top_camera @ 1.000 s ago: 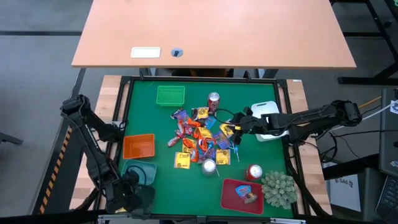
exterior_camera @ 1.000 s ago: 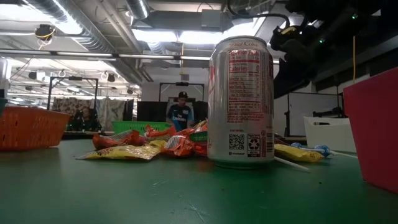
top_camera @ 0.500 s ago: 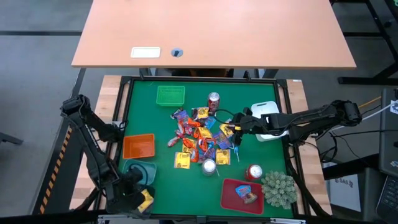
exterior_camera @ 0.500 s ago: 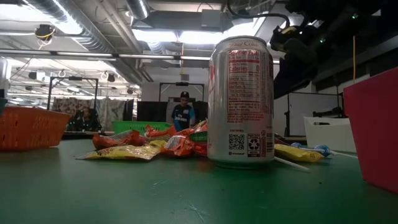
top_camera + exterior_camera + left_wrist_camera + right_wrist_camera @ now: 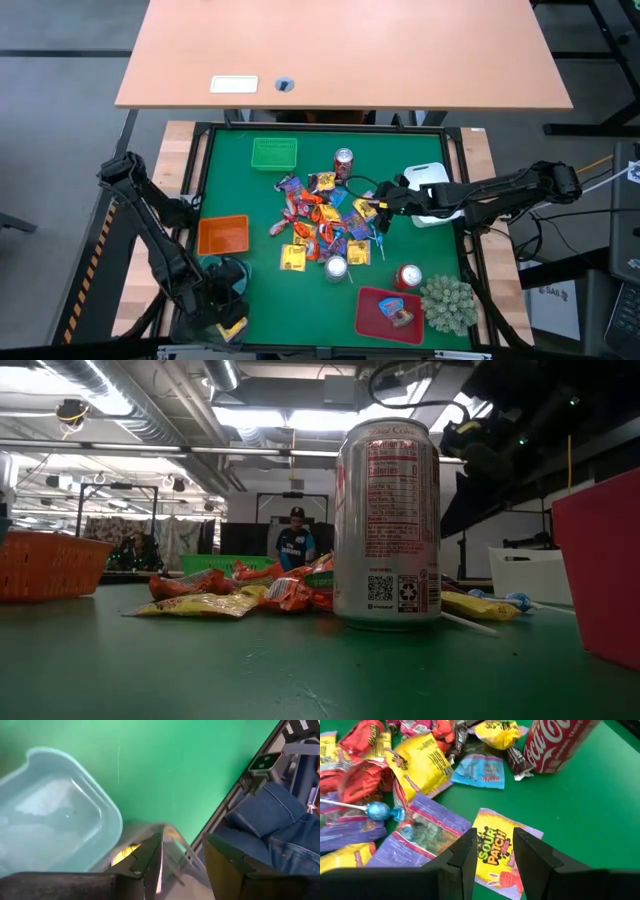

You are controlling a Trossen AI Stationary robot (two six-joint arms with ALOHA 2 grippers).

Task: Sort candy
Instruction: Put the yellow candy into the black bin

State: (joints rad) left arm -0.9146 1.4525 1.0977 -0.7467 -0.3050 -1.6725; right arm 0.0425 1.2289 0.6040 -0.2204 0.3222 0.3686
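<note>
The left gripper hangs released, fingers parted, beside the pale blue tub; a yellow candy below it is half hidden. The right gripper is open above a Sour Patch packet at the edge of the candy pile.

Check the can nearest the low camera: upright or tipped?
Upright: the can stands on its base on the green mat, label text level.
</note>
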